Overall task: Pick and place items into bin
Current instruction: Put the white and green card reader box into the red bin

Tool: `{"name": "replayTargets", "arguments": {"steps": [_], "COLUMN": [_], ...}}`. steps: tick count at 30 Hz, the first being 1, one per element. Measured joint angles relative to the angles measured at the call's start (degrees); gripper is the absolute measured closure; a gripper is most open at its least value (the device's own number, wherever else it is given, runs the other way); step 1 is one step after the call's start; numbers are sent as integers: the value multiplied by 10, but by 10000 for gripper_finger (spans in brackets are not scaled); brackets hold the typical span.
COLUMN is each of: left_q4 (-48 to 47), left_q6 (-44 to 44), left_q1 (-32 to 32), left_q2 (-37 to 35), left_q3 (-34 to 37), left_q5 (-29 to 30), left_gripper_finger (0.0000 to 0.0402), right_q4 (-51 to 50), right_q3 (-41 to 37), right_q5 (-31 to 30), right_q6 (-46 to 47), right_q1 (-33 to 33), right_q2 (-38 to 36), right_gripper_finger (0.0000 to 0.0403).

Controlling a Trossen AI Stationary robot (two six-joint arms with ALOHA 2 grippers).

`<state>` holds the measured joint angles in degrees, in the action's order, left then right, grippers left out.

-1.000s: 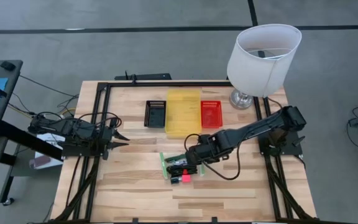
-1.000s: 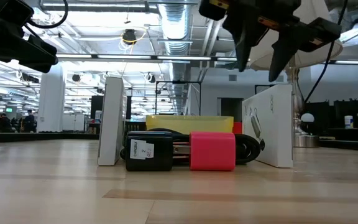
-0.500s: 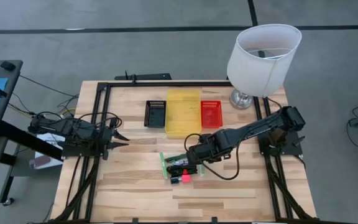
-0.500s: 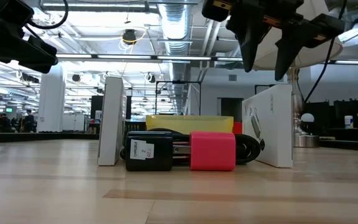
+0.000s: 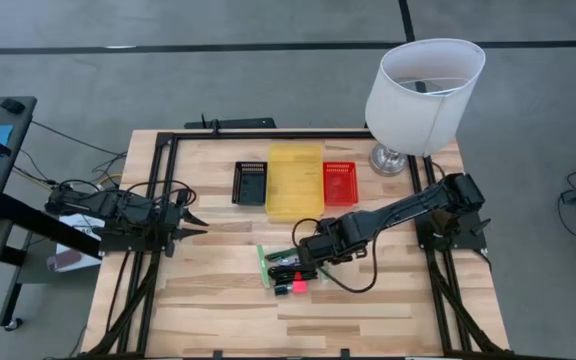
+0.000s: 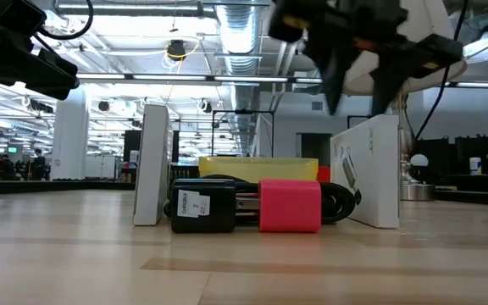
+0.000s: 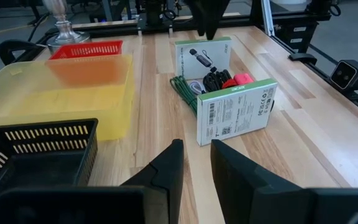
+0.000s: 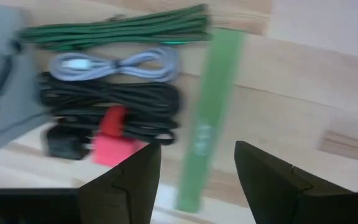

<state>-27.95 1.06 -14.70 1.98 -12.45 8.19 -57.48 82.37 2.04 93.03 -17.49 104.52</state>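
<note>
While my left tool [image 5: 196, 222] waits apart, released, my right tool [image 5: 298, 257] hovers unclenched above the green-edged box [image 8: 209, 118]

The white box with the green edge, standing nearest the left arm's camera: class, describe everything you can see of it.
The white box with the green edge is a flat cardboard-looking retail pack, standing upright on one long edge on the wooden table. Its visible face carries a barcode, small print and symbols; a green band runs along the top. Coiled cables lie directly behind it, between it and a second white box.
</note>
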Motion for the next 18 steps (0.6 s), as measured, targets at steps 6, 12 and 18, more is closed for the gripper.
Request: {"name": "replayTargets", "arguments": {"steps": [6,12,18], "left_q4": [0,0,0], "left_q6": [0,0,0], "left_q1": [0,0,0], "left_q2": [0,0,0], "left_q3": [0,0,0], "left_q5": [0,0,0], "left_gripper_finger": [329,329,329], "right_q4": [21,17,11], "right_q3": [2,1,2], "right_q5": [2,11,9], "right_q6": [-1,-7,-9], "right_q1": [0,0,4], "right_q2": [9,18,17], "right_gripper_finger": [203,203,203]}}
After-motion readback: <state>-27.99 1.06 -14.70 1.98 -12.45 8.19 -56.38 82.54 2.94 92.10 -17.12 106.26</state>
